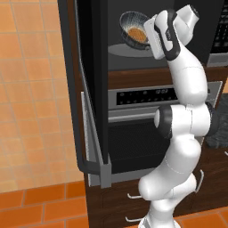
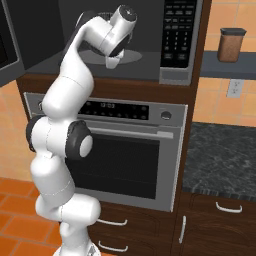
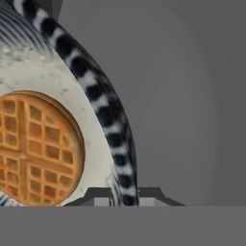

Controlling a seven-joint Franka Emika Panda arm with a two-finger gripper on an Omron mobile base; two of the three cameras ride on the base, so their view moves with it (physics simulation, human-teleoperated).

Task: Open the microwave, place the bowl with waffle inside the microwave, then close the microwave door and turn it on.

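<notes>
The microwave [image 1: 133,62] stands open, and the microwave door [image 1: 91,89] is swung out to the left, seen edge-on. Inside the dark cavity, the striped bowl [image 1: 135,27] with the waffle [image 1: 137,33] hangs tilted just above the grey turntable [image 1: 122,50]. My gripper [image 3: 124,197] is shut on the bowl's rim [image 3: 103,113], one fingertip on each side of it. The hand view shows the waffle [image 3: 33,149] lying in the bowl, with the grey turntable behind. In the right base view my arm hides the bowl, and the button panel [image 2: 177,30] is to the right.
Below the microwave sits the silver oven [image 1: 142,95] with its display and horizontal handle. A dark stone counter [image 2: 225,155] lies to the right, with a brown jar [image 2: 232,45] on a shelf above it. Wooden drawers [image 2: 220,220] sit below, and the floor is orange tile [image 1: 35,196].
</notes>
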